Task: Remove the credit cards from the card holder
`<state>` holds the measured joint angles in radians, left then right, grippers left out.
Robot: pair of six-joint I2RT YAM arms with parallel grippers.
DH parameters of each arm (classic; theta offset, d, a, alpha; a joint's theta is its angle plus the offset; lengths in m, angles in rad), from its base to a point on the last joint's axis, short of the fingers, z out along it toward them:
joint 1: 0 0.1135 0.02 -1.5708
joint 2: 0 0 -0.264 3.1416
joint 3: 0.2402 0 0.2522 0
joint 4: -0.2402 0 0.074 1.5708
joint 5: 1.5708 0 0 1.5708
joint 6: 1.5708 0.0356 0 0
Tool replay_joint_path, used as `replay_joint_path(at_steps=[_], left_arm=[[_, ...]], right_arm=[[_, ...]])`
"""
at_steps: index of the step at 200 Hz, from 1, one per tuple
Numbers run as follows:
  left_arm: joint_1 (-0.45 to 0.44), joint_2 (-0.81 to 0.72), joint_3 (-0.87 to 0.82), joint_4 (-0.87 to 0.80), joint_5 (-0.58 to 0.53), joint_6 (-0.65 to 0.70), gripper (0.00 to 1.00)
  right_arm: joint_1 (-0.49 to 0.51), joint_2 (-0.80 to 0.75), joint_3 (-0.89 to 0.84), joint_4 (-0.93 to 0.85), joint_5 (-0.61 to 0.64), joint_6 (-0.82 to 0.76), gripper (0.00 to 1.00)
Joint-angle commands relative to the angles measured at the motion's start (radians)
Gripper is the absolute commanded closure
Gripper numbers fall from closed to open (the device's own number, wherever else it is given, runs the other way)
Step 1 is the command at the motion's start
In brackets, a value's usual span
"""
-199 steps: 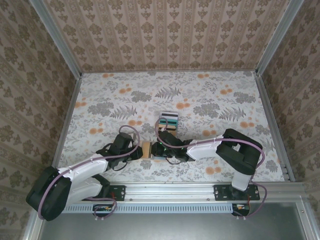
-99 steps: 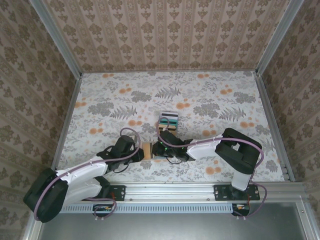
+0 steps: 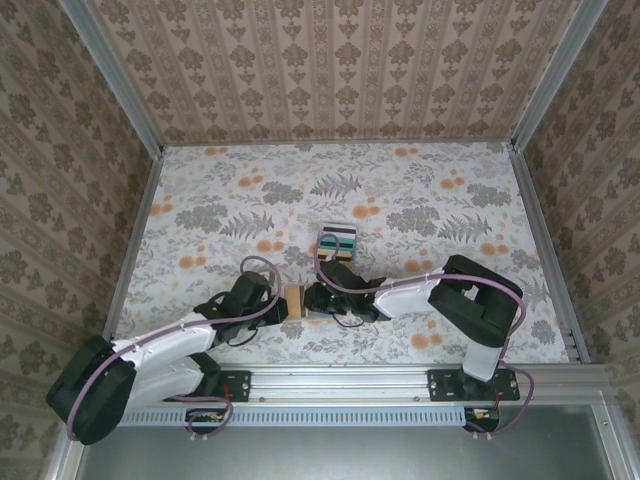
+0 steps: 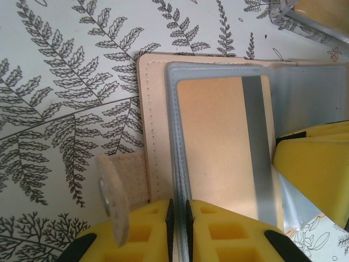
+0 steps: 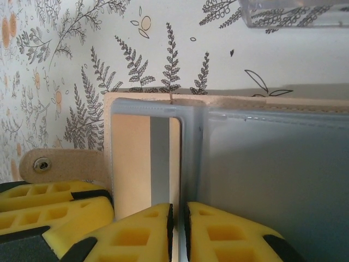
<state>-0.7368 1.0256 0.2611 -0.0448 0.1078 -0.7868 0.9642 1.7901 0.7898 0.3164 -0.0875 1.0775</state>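
Left arm (image 3: 165, 345) shifted; card holder (image 4: 148, 109) contains orange card (image 4: 215, 142)

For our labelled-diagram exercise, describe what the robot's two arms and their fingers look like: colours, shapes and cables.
Both the left arm and right arm have white links between black joints, with a pink-purple cable looping alongside each. The fingers are bright yellow blocks with square moulded recesses, backed in black.

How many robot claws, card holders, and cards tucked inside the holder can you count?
claws: 2, the left claw and the right claw
card holder: 1
orange card inside it: 1
total: 4
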Motion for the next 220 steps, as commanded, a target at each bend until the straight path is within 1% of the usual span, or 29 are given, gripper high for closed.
replay_joint_path(at_steps=[1,38,42,52,59,127,179,190,196,210,220], left_arm=[[-0.011,0.005,-0.011,-0.032,-0.008,-0.014,0.84],[-0.016,0.023,-0.004,-0.027,-0.01,-0.014,0.85],[-0.018,0.025,-0.003,-0.026,-0.01,-0.014,0.85],[-0.02,0.028,0.0,-0.027,-0.011,-0.014,0.85],[-0.021,0.028,0.001,-0.032,-0.014,-0.014,0.85],[-0.019,0.006,0.018,-0.117,-0.075,-0.014,0.86],[-0.018,0.001,0.018,-0.114,-0.067,-0.01,0.87],[-0.017,0.003,0.018,-0.112,-0.064,-0.007,0.88],[-0.018,0.004,0.019,-0.112,-0.063,-0.008,0.89],[-0.018,0.007,0.02,-0.112,-0.063,-0.008,0.92],[-0.018,0.01,0.02,-0.111,-0.063,-0.008,0.96]], right_arm=[[-0.001,0.015,-0.016,0.028,-0.034,0.007,0.82],[-0.004,0.012,-0.02,0.045,-0.048,-0.004,0.85],[-0.004,0.012,-0.021,0.046,-0.048,-0.004,0.87],[-0.005,0.012,-0.023,0.049,-0.05,-0.005,0.96],[-0.008,0.009,-0.028,0.053,-0.051,-0.005,1.0],[-0.046,-0.07,-0.092,0.027,-0.023,-0.017,1.0],[-0.061,-0.098,-0.102,0.006,-0.026,-0.045,1.0],[-0.061,-0.089,-0.093,0.006,-0.034,-0.051,0.9],[-0.062,-0.083,-0.088,0.009,-0.041,-0.055,0.86],[-0.061,-0.068,-0.08,0.018,-0.053,-0.061,0.81],[-0.061,-0.057,-0.074,0.017,-0.058,-0.066,0.8]])
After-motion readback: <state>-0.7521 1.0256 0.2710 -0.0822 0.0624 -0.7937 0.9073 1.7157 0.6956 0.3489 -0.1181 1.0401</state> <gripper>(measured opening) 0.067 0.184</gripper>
